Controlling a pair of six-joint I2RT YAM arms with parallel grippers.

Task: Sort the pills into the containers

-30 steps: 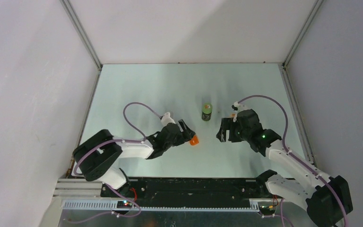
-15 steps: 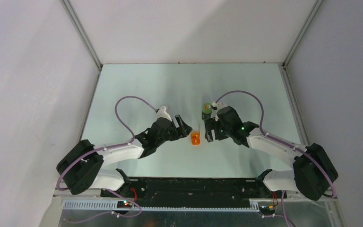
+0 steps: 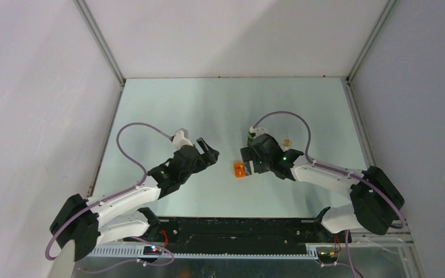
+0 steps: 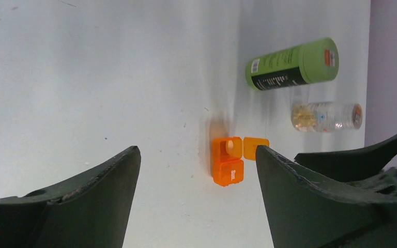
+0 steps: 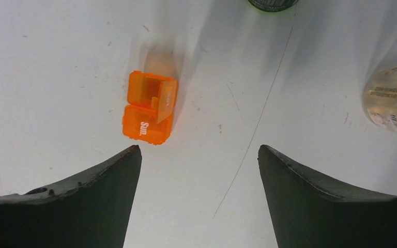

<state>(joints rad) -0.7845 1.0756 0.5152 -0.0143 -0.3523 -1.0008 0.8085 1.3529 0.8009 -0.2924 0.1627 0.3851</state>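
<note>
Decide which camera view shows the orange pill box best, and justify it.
The right wrist view: the orange pill box lies close, one lid flipped open, "Sun." legible on the other. The left wrist view shows it smaller, though something pale shows in the open recess. The top external view gives only a small orange patch.

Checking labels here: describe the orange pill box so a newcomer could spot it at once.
On the pale table, look between the left end effector and the right end effector. The pill box lies there, apart from the green bottle and clear vial; only it is boxy, orange, with one lid open.
</note>
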